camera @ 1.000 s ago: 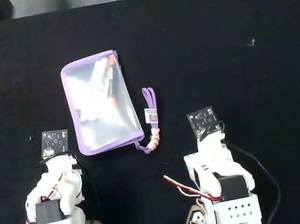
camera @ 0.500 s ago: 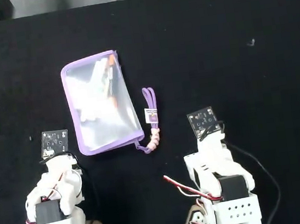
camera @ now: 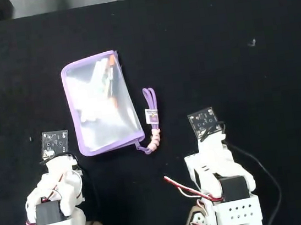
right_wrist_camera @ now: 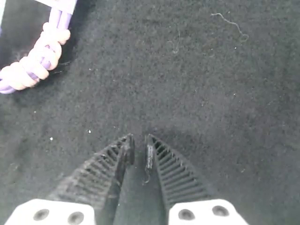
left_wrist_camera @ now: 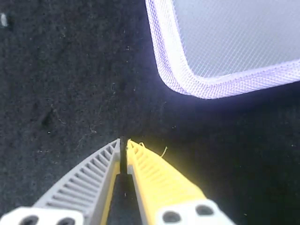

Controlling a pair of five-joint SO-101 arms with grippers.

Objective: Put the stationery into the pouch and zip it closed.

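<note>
A clear pouch with a purple border [camera: 102, 103] lies flat on the black table, left of centre. White and orange stationery [camera: 106, 79] shows through it. Its purple strap with a pink knot [camera: 151, 118] trails off the near right corner. My left gripper [left_wrist_camera: 124, 146] is shut and empty, low over the cloth just short of the pouch's rounded near corner [left_wrist_camera: 187, 84]. My right gripper [right_wrist_camera: 138, 149] is slightly open with nothing in it, a short way from the knotted strap [right_wrist_camera: 40, 61]. Both arms sit folded at the near edge, left arm [camera: 57, 183], right arm [camera: 215, 159].
Black cloth [camera: 233, 68] covers the table. The right half and the far strip behind the pouch hold nothing but lint. A pale wall and cables run along the far edge.
</note>
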